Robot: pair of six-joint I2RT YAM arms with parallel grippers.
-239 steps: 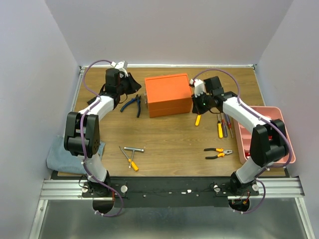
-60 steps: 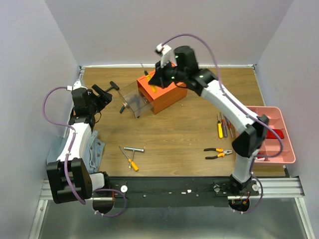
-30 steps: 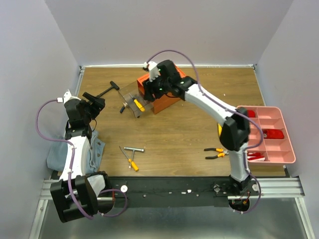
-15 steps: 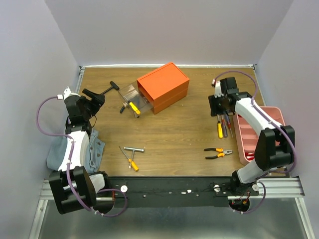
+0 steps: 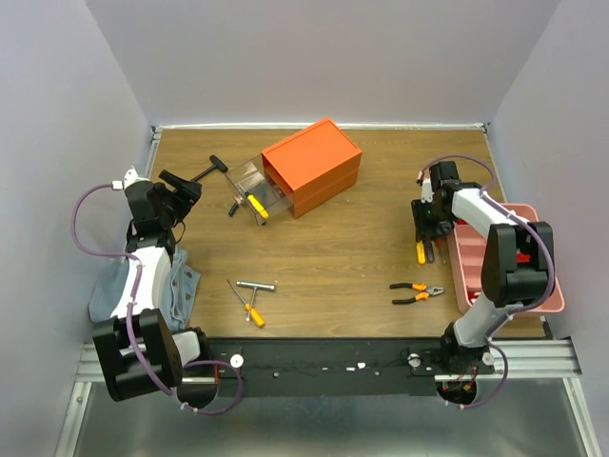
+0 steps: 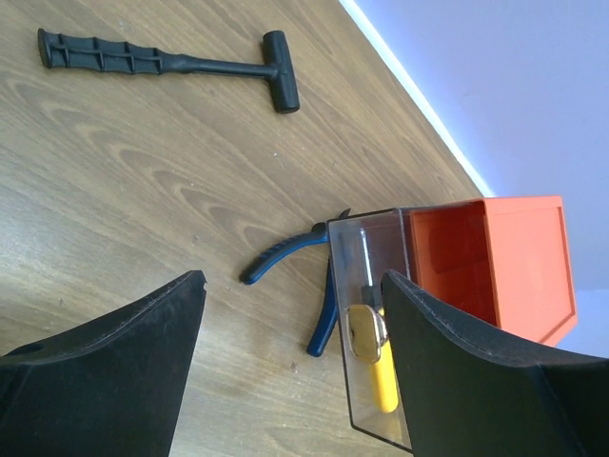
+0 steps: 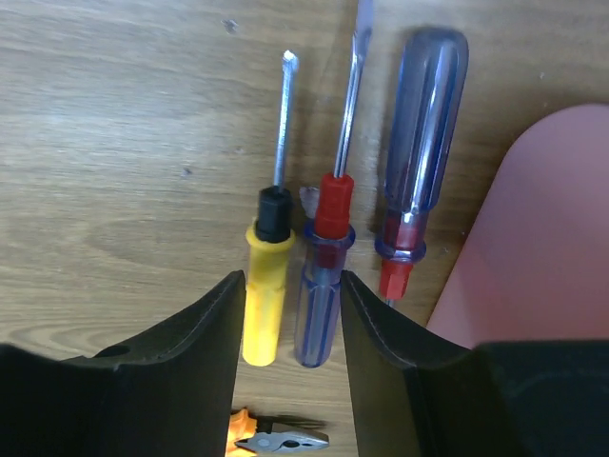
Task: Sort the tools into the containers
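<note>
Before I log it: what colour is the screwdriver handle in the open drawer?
Yellow handle, seen best in the left wrist view.

Orange box (image 5: 312, 167): seen upper centre, clear drawer (image 5: 245, 187) pulled out (yellow-handled screwdriver (image 5: 257, 206) inside).
Pink tray (image 5: 555, 295): placed at right edge.
Orange-handled pliers (image 5: 416, 292): laid lower right.

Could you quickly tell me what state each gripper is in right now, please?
Left gripper: open, holding nothing.
Right gripper: open, holding nothing, poised over the yellow-handled screwdriver.
</note>
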